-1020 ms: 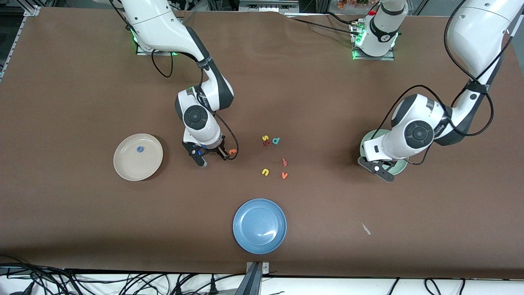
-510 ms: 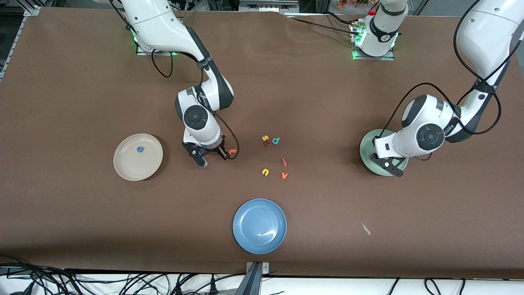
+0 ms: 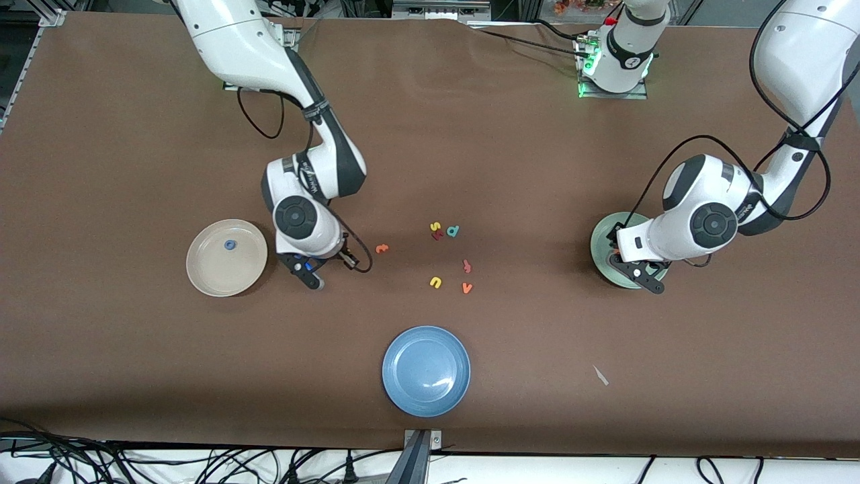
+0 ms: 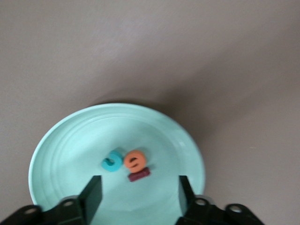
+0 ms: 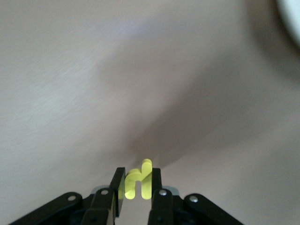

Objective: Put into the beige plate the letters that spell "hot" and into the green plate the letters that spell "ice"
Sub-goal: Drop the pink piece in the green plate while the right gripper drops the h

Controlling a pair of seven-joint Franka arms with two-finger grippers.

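Presently, the round cream beige plate [image 3: 226, 257] lies toward the right arm's end holding a blue ring "o" [image 3: 230, 245], and the matching mint green plate [image 4: 65, 140] toward the left arm's end holds a teal "c" [image 4: 112, 161], orange "e" [image 4: 135, 160] and dark red "i" [image 4: 138, 175]. The left gripper [image 4: 138, 190] hovers over them, jaws spread and empty. The right gripper [image 5: 138, 185], above bare table beside the beige plate, pinches the yellow "h" [image 5: 138, 181]; an orange letter lies near it.

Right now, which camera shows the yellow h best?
The right wrist view: the yellow h sits pinched between the right tool's fingers, shape plain. In the front view the tool hides it. The left wrist view shows only the green plate.
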